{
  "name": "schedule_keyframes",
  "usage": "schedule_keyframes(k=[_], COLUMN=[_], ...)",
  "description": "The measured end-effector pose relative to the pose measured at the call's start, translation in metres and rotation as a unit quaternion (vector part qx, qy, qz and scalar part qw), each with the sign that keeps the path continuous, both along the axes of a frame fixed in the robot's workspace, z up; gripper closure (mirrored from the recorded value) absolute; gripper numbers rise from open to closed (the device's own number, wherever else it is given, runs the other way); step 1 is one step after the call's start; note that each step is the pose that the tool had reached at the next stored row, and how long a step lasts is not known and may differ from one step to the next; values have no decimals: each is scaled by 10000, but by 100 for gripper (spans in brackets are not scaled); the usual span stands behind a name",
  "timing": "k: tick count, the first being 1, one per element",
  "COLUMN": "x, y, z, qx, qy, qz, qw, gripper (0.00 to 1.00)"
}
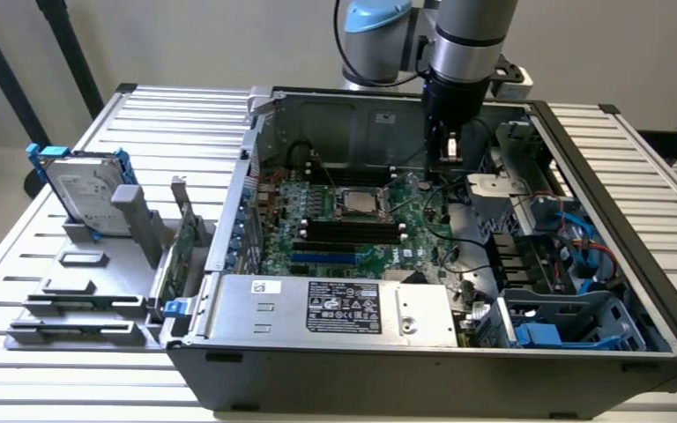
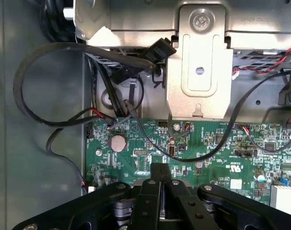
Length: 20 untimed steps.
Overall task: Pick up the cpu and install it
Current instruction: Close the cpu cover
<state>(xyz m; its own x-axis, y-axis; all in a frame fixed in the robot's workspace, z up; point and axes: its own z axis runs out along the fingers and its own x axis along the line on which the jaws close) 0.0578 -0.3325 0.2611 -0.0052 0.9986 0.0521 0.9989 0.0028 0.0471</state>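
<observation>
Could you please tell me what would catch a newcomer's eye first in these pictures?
The open computer case on the slatted table, with the arm reaching in, its gripper shut above the green motherboard. The silver cpu sits mid-board; a blue-railed hard drive stands at the exterior view's left.

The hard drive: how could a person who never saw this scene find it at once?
Look at the slatted table on the exterior view's left of the open computer case. In the grey stand, the hard drive stands upright: a silver box with blue rails, unlike the thin green card beside it.
</observation>
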Motion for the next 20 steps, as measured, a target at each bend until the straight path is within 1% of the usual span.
schedule_keyframes(k=[3,6,11,12,13,15,16,19,20], x=[0,-4,-26,-27,-29,-30,-30,-31,-31], y=[0,0,1,1,2,2,2,2,2], z=[-54,-109,-170,-172,-172,-171,-164,-140,-132], qx=[0,11,48,55,58,60,60,63,63], qy=[0,0,1,12,42,131,160,223,240], qz=[83,176,227,228,227,226,226,226,225], qw=[10000,9998,9997,9997,9997,9996,9996,9995,9994], gripper=[89,89,89,89,89,89,89,89,89])
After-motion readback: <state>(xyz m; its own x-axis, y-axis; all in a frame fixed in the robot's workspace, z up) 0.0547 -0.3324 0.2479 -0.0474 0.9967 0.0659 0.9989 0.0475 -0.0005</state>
